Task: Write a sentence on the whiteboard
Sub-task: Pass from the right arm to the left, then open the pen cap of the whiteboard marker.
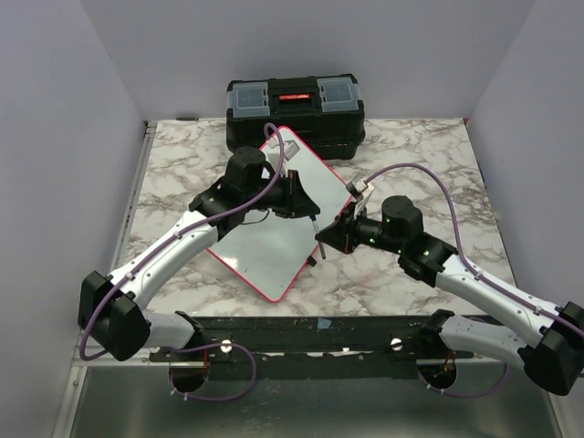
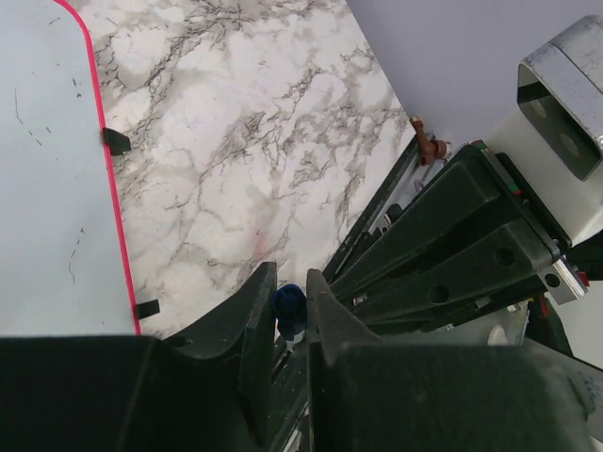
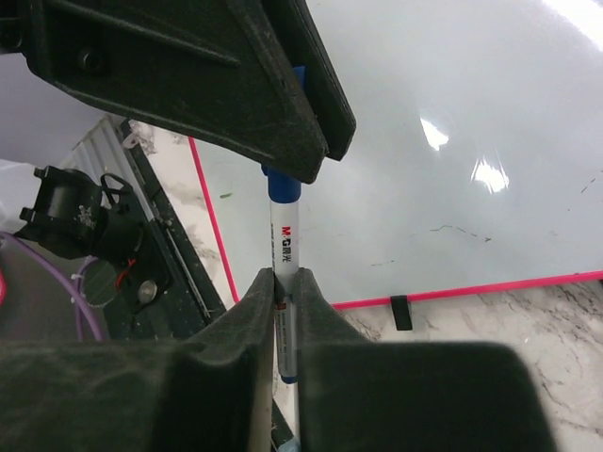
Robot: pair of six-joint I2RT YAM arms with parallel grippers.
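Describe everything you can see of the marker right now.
The marker is a slim white plastic pen with printed lettering on its barrel and a blue cap, which is on. It spans between the two grippers, held in the air over the edge of the whiteboard, with no contact showing. The jaws of the right gripper are shut on its barrel, and the jaws of the left gripper pinch the blue cap.
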